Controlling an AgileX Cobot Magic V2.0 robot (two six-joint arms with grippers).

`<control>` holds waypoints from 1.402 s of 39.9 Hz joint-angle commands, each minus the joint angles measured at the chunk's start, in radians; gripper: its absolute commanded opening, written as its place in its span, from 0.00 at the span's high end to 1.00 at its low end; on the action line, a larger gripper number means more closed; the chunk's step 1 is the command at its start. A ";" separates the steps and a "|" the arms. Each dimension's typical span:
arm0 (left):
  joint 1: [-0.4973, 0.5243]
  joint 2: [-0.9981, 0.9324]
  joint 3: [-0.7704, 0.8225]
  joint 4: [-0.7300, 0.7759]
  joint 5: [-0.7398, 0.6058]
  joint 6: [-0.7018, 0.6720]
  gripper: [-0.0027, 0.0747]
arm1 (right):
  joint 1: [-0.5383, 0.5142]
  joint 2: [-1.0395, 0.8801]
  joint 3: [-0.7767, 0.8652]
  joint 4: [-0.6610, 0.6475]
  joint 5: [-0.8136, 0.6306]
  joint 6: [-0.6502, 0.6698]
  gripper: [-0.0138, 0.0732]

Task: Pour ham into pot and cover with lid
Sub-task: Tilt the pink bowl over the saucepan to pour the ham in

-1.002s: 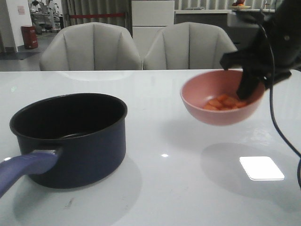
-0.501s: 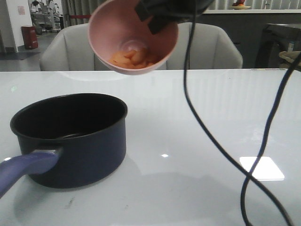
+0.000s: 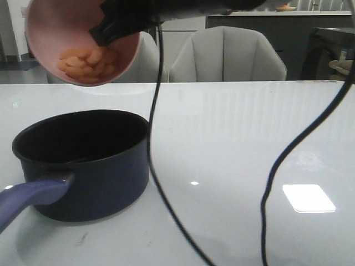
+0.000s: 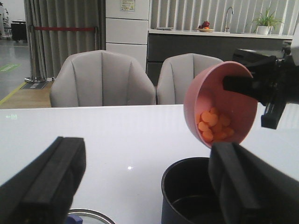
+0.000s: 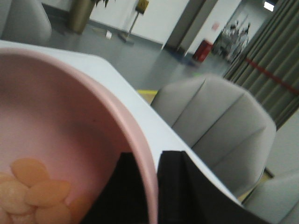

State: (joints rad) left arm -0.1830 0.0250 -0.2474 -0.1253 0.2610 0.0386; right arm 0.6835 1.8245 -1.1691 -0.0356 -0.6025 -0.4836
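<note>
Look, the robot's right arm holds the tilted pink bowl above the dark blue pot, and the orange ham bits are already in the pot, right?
Not quite. The orange ham bits are still inside the tilted pink bowl, as the front view shows. The right gripper does hold it by the rim above the dark blue pot.

Showroom-like office interior, grey padded chairs (image 4: 102,78), white table (image 3: 249,138), counter with sink tap (image 4: 228,17), long curtains (image 4: 63,37)

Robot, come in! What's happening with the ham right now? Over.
Right gripper clamped on pink bowl rim, tilted above pot. Ham still inside. Left gripper open, empty. Nothing blocking pot.
</note>
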 commanded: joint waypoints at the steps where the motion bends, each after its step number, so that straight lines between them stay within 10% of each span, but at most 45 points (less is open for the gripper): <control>1: -0.008 0.009 -0.025 -0.003 -0.070 -0.001 0.20 | 0.029 -0.012 0.004 0.072 -0.333 -0.159 0.68; 12: -0.008 0.009 -0.025 -0.011 -0.070 -0.001 0.20 | 0.062 0.111 0.034 0.101 -0.701 -0.337 0.68; 46: -0.008 0.009 -0.025 -0.011 -0.070 -0.001 0.20 | 0.062 0.066 0.048 0.085 -0.699 -0.377 0.68; 56: -0.008 0.009 -0.025 -0.011 -0.070 -0.001 0.20 | 0.075 0.049 0.049 0.341 -0.619 -0.141 0.68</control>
State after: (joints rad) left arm -0.1830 0.0250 -0.2474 -0.1270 0.2610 0.0386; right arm 0.7547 1.9511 -1.0943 0.1883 -1.1192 -0.7279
